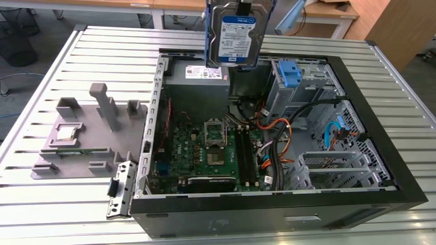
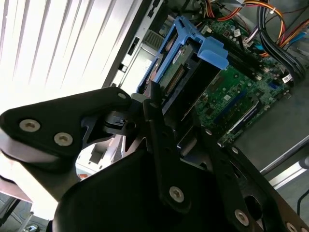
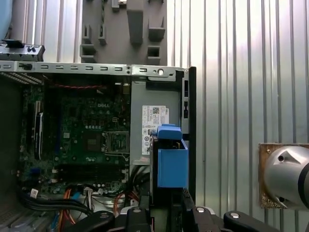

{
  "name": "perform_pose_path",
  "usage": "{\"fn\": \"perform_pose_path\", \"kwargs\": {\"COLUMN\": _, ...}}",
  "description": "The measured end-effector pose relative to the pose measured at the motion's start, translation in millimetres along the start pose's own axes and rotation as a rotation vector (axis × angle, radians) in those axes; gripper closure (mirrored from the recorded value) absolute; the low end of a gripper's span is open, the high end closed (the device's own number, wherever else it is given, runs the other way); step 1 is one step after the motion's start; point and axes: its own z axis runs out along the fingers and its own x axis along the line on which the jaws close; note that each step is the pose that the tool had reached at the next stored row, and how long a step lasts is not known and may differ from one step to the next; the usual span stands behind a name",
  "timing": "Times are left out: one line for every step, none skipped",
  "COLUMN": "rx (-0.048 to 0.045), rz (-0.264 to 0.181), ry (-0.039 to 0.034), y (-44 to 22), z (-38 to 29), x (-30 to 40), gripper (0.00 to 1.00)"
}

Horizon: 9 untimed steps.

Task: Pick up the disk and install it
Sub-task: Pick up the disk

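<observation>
A: Where's the disk?
B: Upright in the air, over the grey box inside the open case on the tabletop
A: And the hand?
B: Clamped on the disk, by its two flat faces

We are finding print in three places. A blue-and-white label is covering the face of the disk, its lines too fine for us to read. A white sticker with small dark marks, just as fine, is sitting on the grey metal box. In the first wrist view, a short white word is showing on the green motherboard.
</observation>
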Motion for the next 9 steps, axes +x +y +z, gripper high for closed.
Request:
{"fn": "perform_pose_path", "kwargs": {"rx": 0.0, "rz": 0.0, "ry": -0.0001, "y": -1.0, "z": 0.5, "x": 1.5, "gripper": 0.65}}
{"fn": "perform_pose_path", "kwargs": {"rx": -0.0001, "rz": 0.001, "ry": -0.0001, "y": -2.0, "z": 0.9, "x": 3.0, "gripper": 0.65}}
{"fn": "perform_pose_path", "kwargs": {"rx": -0.0002, "rz": 0.001, "ry": -0.0002, "y": -3.0, "z": 1.4, "x": 4.7, "gripper": 0.65}}
{"fn": "perform_pose_path", "kwargs": {"rx": -0.0003, "rz": 0.001, "ry": -0.0002, "y": -3.8, "z": 1.8, "x": 6.5, "gripper": 0.65}}
{"fn": "perform_pose_path", "kwargs": {"rx": -0.0002, "rz": 0.001, "ry": -0.0002, "y": -4.6, "z": 2.2, "x": 8.3, "gripper": 0.65}}
{"fn": "perform_pose_path", "kwargs": {"rx": -0.0003, "rz": 0.001, "ry": -0.0003, "y": -5.4, "z": 2.5, "x": 10.2, "gripper": 0.65}}
{"fn": "perform_pose_path", "kwargs": {"rx": -0.0003, "rz": 0.002, "ry": -0.0001, "y": -6.1, "z": 2.8, "x": 12.1, "gripper": 0.65}}
{"fn": "perform_pose_path", "kwargs": {"rx": -0.0003, "rz": 0.002, "ry": -0.0001, "y": -6.9, "z": 3.2, "x": 14.0, "gripper": 0.65}}
{"fn": "perform_pose_path", "kwargs": {"rx": -0.0003, "rz": 0.002, "ry": -0.0003, "y": -7.6, "z": 3.6, "x": 15.9, "gripper": 0.65}}
